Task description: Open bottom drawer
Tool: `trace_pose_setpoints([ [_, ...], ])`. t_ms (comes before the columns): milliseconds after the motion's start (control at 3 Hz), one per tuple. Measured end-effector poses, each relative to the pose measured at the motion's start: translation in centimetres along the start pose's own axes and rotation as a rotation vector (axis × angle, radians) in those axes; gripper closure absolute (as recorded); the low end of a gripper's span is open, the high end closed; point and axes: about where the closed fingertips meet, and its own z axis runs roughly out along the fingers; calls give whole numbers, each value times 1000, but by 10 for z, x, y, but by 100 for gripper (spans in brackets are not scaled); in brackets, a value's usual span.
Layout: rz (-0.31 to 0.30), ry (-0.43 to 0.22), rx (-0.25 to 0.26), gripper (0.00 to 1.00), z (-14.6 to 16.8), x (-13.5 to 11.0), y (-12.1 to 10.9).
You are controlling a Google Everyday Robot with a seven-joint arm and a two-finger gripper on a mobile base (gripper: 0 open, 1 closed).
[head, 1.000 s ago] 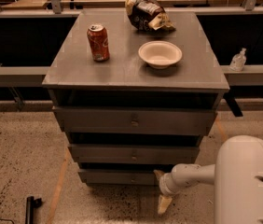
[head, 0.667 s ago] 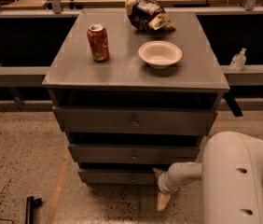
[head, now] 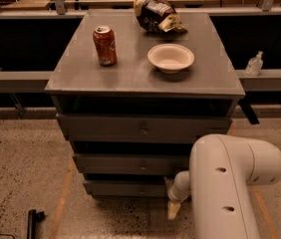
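One arm link dominates the foreground: the robot's cream upper arm [head: 230, 188] fills the lower right, having swung leftward and grown larger in the view over the last second. A black bar-shaped object [head: 31, 222] lies on the speckled floor [head: 16, 173] at lower left. The pincer [head: 173, 211] at the arm's end has hardly shifted. It hangs low, pointing down at the floor, just beside the right end of the bottom drawer [head: 123, 188]. It stands wide open, and it holds nothing that shows. The bottom drawer, the lowest and narrowest of three grey fronts, remains shut. Its centre knob [head: 141, 189] is apart from the pincer, to its left. The change is thus a repositioning of the arm, not progress on the drawer, and the reach to the knob appears to be the step in hand. Above sit the middle drawer [head: 125, 163] and the top drawer [head: 140, 127], both closed. On the grey tabletop [head: 80, 76] stand a red soda can [head: 104, 45] and a white bowl [head: 171, 58], with a crumpled snack bag [head: 155, 11] at the far edge. A clear pump bottle [head: 254, 63] rests on the ledge at right.
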Motion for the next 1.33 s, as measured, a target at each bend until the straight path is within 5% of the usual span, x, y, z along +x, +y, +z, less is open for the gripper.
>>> trace_pose_setpoints([
  [1333, 16, -5, -12, 88, 14, 9, -2],
])
